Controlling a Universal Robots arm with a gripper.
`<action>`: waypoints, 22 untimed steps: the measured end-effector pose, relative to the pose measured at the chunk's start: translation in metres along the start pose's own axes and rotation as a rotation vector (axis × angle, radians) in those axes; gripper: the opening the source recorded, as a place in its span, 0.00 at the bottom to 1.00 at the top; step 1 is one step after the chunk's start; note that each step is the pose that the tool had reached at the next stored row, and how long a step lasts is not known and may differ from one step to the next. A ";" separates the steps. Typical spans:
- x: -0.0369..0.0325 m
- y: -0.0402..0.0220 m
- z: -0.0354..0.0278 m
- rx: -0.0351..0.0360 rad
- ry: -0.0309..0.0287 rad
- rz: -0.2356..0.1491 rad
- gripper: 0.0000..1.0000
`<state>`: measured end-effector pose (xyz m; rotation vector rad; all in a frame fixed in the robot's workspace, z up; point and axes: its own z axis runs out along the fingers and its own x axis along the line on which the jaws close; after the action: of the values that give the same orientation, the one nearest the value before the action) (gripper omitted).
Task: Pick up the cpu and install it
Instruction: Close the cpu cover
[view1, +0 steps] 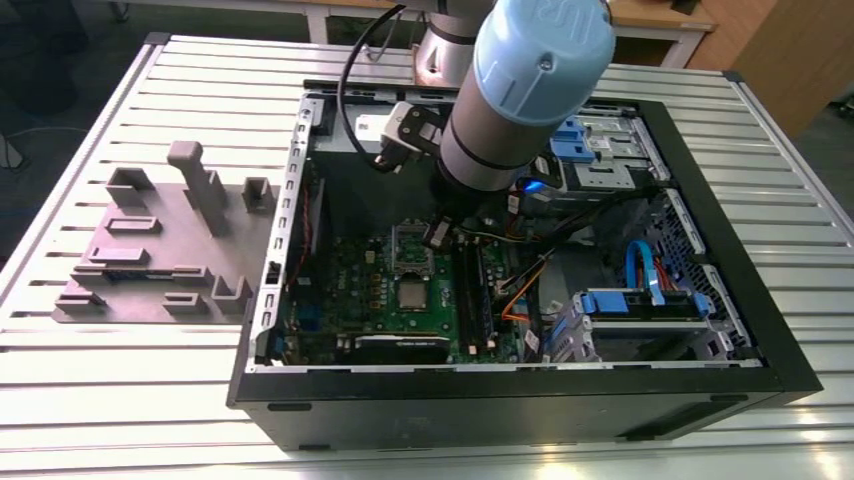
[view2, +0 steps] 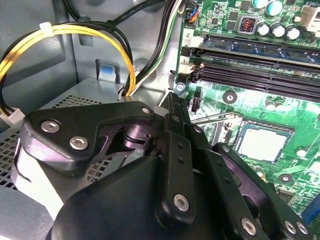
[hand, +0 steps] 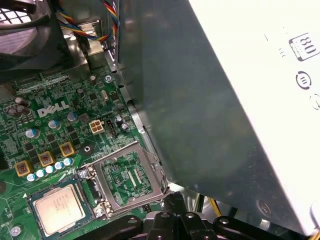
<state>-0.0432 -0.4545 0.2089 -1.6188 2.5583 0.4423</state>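
Soft, even light covers the table (view1: 134, 400) as I see it; the inside of the case (view1: 534, 405) lies in shadow. In the first wrist view glare bleaches the label (hand: 282, 70) on the grey box (hand: 200, 100).

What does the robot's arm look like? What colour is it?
The arm is a fat silver-grey tube with a round light-blue cap. A black cable loops beside it. Its pincer is made of black metal bars dotted with shiny silver screws.

Setting: robotics workshop.
Open computer case (view1: 534, 395) on slatted aluminium bench (view1: 120, 400); grey parts fixture (view1: 160, 250) beside it.
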 end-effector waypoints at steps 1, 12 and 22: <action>0.0000 0.0001 -0.0002 -0.0003 0.0002 0.000 0.10; -0.0016 0.0015 -0.0070 -0.0026 0.0011 0.001 0.10; -0.0024 0.0021 -0.0105 0.0014 0.0093 0.002 0.10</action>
<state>-0.0431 -0.4545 0.2198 -1.6223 2.5661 0.4340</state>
